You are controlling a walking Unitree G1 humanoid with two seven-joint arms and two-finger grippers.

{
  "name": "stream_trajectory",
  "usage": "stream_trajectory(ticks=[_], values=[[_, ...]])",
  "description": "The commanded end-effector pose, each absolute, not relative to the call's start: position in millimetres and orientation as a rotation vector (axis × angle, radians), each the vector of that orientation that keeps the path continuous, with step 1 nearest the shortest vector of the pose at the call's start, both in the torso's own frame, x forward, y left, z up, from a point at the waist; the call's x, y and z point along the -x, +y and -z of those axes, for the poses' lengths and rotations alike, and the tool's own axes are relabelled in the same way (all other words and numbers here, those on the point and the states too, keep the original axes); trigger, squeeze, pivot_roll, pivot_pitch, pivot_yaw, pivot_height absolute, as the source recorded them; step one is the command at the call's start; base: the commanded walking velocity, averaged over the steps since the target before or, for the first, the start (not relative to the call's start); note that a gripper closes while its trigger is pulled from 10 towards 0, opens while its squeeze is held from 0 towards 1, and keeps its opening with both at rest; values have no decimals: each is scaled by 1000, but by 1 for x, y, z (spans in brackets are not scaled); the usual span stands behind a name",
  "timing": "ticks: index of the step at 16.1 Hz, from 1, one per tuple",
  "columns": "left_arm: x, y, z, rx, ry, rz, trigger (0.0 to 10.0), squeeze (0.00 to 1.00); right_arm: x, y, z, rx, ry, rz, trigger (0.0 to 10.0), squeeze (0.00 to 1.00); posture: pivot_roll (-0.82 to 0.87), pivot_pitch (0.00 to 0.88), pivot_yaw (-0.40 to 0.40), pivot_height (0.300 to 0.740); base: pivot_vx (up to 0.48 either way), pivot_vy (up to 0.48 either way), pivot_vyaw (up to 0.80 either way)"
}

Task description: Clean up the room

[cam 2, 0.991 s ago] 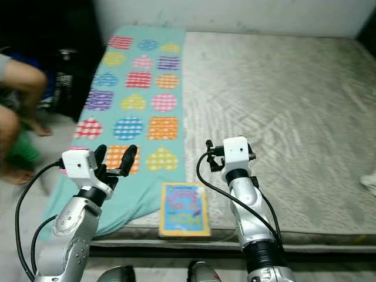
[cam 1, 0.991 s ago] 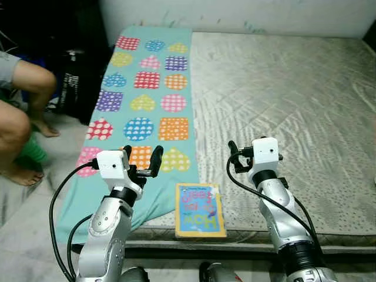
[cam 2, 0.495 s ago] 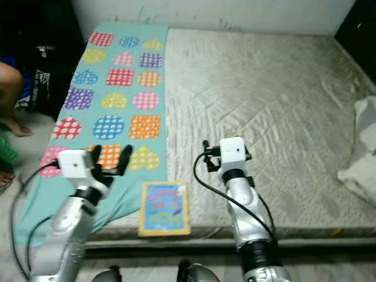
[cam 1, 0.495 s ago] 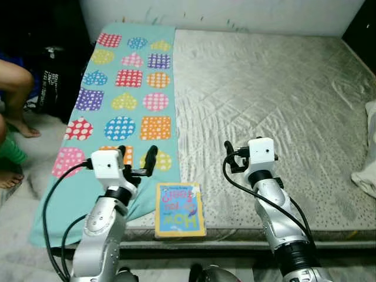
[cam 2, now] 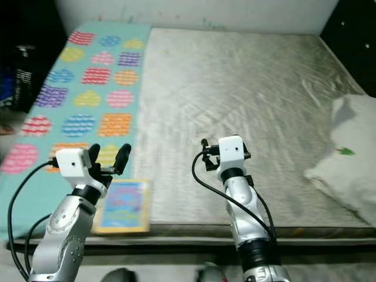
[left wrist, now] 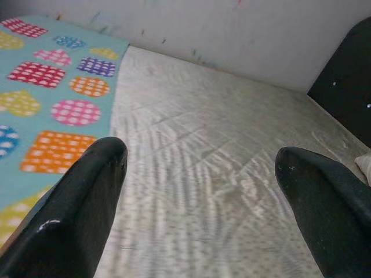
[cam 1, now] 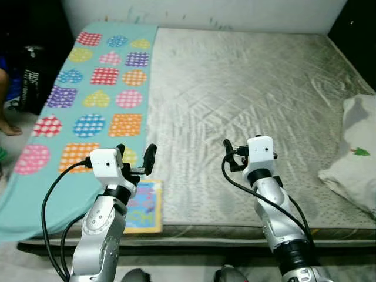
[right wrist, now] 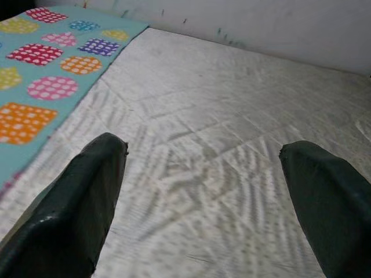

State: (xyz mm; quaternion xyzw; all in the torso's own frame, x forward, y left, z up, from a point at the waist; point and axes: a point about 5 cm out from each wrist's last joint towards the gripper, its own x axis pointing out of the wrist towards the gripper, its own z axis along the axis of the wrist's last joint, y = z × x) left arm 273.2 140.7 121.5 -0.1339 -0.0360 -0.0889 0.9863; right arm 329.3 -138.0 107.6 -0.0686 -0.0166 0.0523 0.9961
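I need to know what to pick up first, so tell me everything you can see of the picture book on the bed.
The picture book is a thin, flat, yellow-edged book with a blue cover bearing colourful lettering. It lies closed, cover up, at the mattress front edge, beside the teal patterned blanket, possibly on its edge. The left gripper hovers above it, open, not touching.

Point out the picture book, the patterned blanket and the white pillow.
picture book (cam 2: pixel 122 207), right eye view, middle of its blue cover.
patterned blanket (cam 1: pixel 100 76), left eye view, on a red checked patch.
white pillow (cam 1: pixel 355 158), left eye view, middle of its visible part.
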Motion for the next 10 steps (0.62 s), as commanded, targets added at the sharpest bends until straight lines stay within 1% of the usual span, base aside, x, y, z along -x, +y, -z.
stream_trajectory(ticks=[1,10], values=[[-271,136,-118,274,-57,194,10000,0,-328,-146,-105,141,-24,-77,10000,0,59,178,-24,740,0,-480,0],[-272,134,-118,271,-58,199,10000,0,-328,-144,-105,144,-26,-76,10000,0,58,177,-22,740,0,-480,0]])
